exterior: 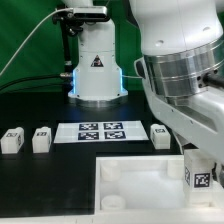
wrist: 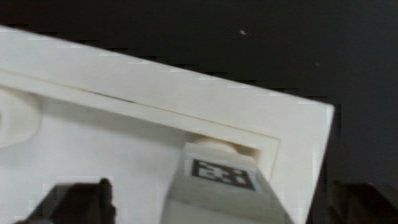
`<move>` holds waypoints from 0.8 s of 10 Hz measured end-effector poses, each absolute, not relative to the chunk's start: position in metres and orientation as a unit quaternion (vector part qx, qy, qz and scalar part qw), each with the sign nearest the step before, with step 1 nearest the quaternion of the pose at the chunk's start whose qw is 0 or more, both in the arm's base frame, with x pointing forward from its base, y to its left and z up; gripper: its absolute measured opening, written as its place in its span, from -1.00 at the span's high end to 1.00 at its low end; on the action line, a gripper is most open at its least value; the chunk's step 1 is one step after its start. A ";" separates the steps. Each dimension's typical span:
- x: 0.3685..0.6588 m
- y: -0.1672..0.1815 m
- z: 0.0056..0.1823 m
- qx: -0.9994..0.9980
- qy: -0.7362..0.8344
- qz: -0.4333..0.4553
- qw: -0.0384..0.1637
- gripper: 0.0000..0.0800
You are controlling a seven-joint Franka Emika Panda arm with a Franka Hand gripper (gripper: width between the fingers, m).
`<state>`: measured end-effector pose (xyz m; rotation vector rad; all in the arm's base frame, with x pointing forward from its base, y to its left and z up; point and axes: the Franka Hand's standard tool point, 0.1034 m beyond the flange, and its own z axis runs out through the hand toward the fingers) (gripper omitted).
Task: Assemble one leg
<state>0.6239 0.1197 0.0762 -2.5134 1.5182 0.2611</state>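
The leg (wrist: 226,195), a white block with a black-and-white tag, stands upright with its far end at the round corner socket (wrist: 224,150) of the white tray (wrist: 125,110). My gripper (wrist: 222,208) is open around it. The dark fingers (wrist: 80,200) stand on either side, with a light gap between each one and the leg. In the exterior view the leg (exterior: 197,172) stands at the tray's (exterior: 130,185) corner on the exterior view's right, under the arm's hand, which hides the fingers.
Three loose legs lie on the black table: two (exterior: 12,139) (exterior: 41,139) at the exterior view's left and one (exterior: 160,134) to the right of the marker board (exterior: 100,131). The arm's white base (exterior: 95,70) stands behind.
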 end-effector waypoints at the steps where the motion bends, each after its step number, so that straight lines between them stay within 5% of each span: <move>1: 0.626 0.117 0.079 -0.897 0.427 0.070 0.093 -0.59; 4: 0.627 0.115 0.079 -0.957 0.271 0.041 0.094 -0.62; 6: 0.627 0.112 0.077 -0.996 0.062 0.019 0.058 -0.62; 8: 0.629 0.115 0.076 -0.999 -0.009 0.013 0.051 -0.62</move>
